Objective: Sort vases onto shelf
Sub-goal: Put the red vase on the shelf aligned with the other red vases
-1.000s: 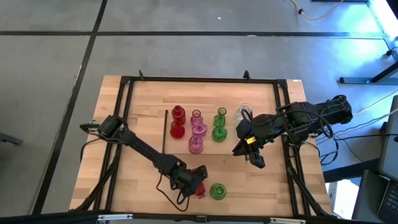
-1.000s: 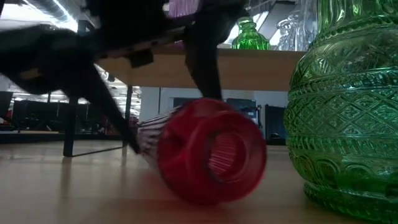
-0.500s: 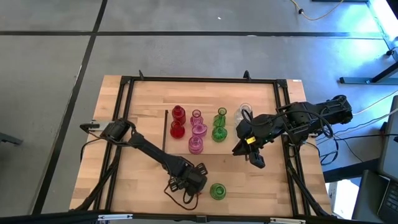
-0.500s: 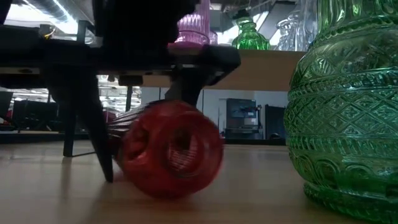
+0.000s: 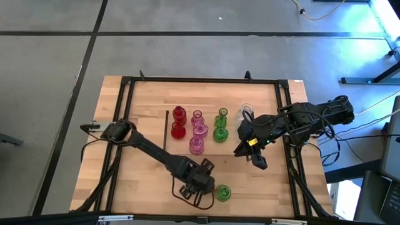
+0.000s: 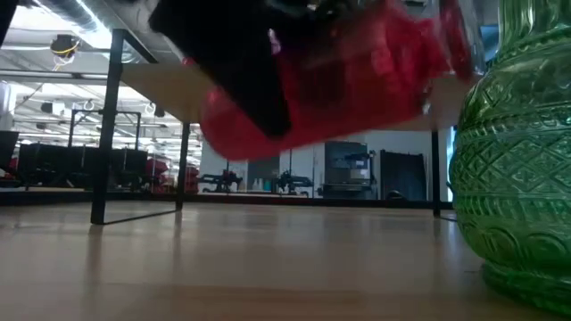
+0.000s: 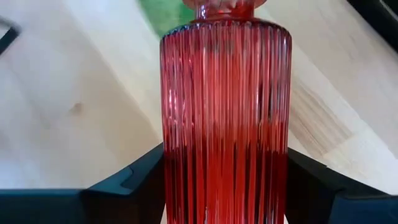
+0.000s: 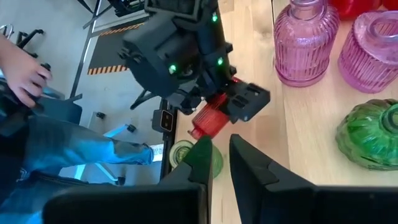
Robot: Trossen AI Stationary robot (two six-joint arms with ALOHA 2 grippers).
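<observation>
My left gripper [image 5: 201,180] is at the table's near edge, shut on a red ribbed vase [image 6: 339,71] that is up off the wood. Just right of it a green vase [image 5: 222,193] stands on its base on the table. Red, pink, green and clear vases [image 5: 200,130] stand on the shelf [image 6: 169,94] mid-table. My right gripper [image 5: 256,160] hangs shut and holding nothing above the table's right side, over the shelf's front edge. My left gripper pinches the red vase's ribbed body [image 7: 225,155] between its two fingers [image 7: 140,177], one on each side. The fingers slant down from above and lie across the vase, whose neck [image 7: 224,9] points away from the wrist. The vase is lifted clear, tilted.
The green vase [image 6: 522,169] stands close beside the lifted red one. The shelf's black legs [image 6: 109,125] stand on the table behind. A black frame [image 5: 125,112] runs round the table. A person's hand [image 8: 25,68] and legs show beyond the near edge.
My left gripper has rolled about its own line, risen and gone a little toward the table's right edge. The red vase, which lay on its side on the table, has turned with it and is now lifted clear. The green vase has slid slightly to the right.
</observation>
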